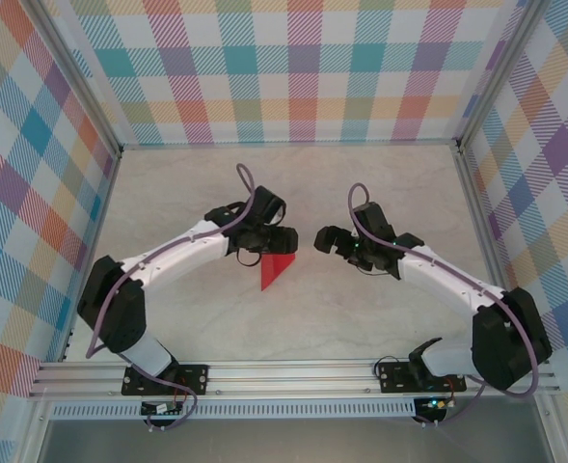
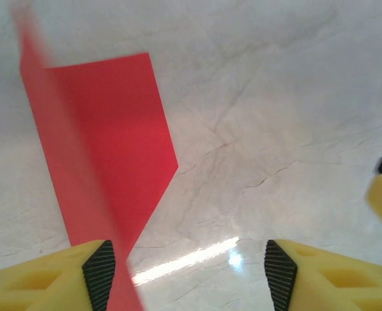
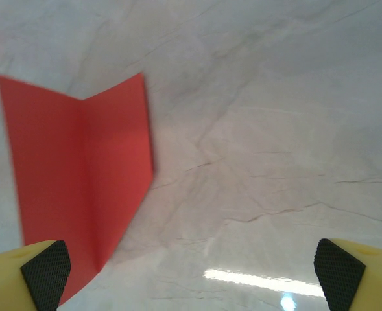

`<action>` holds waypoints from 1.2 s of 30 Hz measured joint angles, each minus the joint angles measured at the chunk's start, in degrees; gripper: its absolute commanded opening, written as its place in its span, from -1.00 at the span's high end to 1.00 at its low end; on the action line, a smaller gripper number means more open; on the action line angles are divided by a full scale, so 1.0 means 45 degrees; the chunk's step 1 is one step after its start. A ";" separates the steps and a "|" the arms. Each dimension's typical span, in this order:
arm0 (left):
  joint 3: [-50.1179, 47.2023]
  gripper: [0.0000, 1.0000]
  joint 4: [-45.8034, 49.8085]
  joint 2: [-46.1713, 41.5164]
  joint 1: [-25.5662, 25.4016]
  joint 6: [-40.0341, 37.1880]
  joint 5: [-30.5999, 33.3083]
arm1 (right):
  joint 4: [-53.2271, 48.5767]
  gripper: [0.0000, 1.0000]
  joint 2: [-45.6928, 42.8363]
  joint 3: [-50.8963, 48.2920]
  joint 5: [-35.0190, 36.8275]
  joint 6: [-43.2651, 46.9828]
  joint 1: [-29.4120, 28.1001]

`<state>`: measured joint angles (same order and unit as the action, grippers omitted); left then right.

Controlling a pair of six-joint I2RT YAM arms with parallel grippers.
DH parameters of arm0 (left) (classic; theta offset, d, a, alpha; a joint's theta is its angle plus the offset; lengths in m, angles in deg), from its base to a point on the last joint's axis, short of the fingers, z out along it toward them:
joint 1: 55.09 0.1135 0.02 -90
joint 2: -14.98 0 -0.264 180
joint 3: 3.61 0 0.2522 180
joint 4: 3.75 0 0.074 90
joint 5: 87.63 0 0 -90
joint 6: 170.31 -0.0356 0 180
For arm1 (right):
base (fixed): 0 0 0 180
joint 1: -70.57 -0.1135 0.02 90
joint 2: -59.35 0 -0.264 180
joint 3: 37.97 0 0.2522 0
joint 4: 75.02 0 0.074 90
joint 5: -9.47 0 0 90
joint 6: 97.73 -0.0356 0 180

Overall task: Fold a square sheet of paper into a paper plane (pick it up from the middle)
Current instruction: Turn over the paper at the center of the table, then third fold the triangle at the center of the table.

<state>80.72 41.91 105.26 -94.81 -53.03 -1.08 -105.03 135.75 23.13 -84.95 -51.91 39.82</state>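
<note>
We log the left tool (image 2: 184, 275) up close, jaws spread open, bright-red folded paper sheet (image 2: 109, 162) just beside one jaw, sitting on the pale marbled desk (image 2: 288, 116). Right tool (image 3: 191, 275) gapes wide, paper near.

my table (image 1: 361, 193): work surface, pale marbled top with grey veins, glossy, a streak of light glare on it | lying on it: one red folded paper (image 1: 274, 270), near the middle | paper: creased lengthwise, pointed end toward the near edge, its flaps not pressed flat
</note>
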 measured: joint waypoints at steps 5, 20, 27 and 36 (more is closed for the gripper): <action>-0.1583 -0.42 -0.0942 -0.0602 0.0967 0.0471 -0.0738 | 0.1506 -1.00 0.0957 -0.0034 -0.1700 -0.0233 -0.0083; -0.4469 0.18 -0.4425 -0.0510 0.1982 0.2137 -0.3050 | 0.2448 -0.75 0.3351 -0.0034 -0.3322 -0.1481 -0.0675; -0.4464 0.31 -0.5683 0.0408 0.2069 0.2263 -0.3381 | 0.2399 -0.68 0.4012 0.0015 -0.3628 -0.1749 -0.0685; -0.4459 0.41 -0.6897 0.2011 0.2807 0.3084 -0.3356 | 0.2375 -0.57 0.4328 0.0325 -0.3954 -0.1919 -0.0850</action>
<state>60.65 10.87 114.31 -82.18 -39.15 -16.18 -94.34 155.23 24.59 -102.74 -60.55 36.00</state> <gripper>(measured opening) 0.295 0.792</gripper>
